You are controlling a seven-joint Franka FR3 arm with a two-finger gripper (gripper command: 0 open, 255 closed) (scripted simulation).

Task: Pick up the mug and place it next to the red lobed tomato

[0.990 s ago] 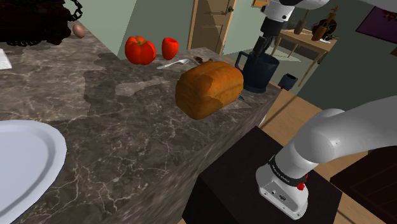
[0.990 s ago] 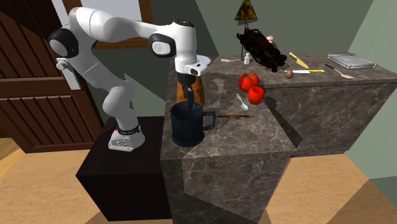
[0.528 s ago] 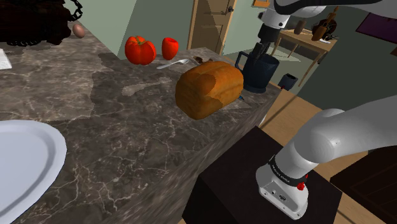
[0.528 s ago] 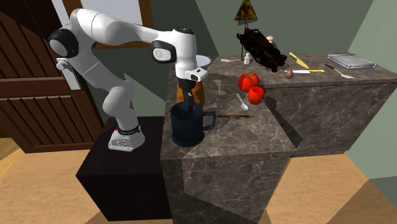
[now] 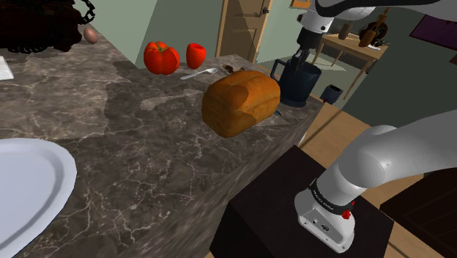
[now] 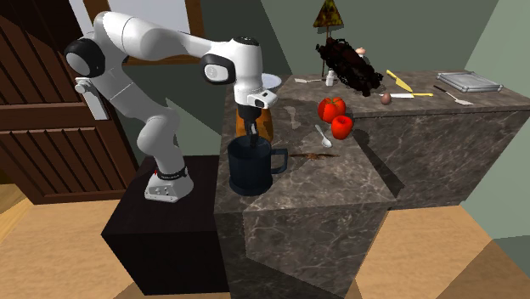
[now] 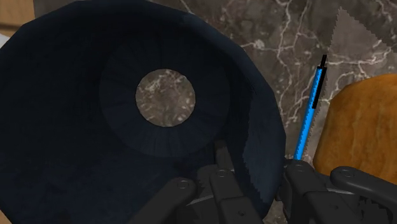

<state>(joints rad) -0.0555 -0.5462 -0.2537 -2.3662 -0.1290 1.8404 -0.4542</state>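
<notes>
One dark blue mug (image 5: 296, 84) stands on the counter (image 5: 132, 146) at the corner nearest the stand, so the arm can drop almost straight onto it. The pincer (image 7: 259, 159) is released: its fingers stand apart astride the mug's wall, one inside and one outside. That suits a rim hold, likely because the body is too wide to span. At the shoulder view's middle sits a bread loaf (image 5: 240, 101), with a blue pen between loaf and mug. Farther along lie a spoon (image 5: 199, 73), a smooth red fruit (image 5: 195, 55) and the red lobed tomato (image 5: 161, 57), well apart from the mug.
</notes>
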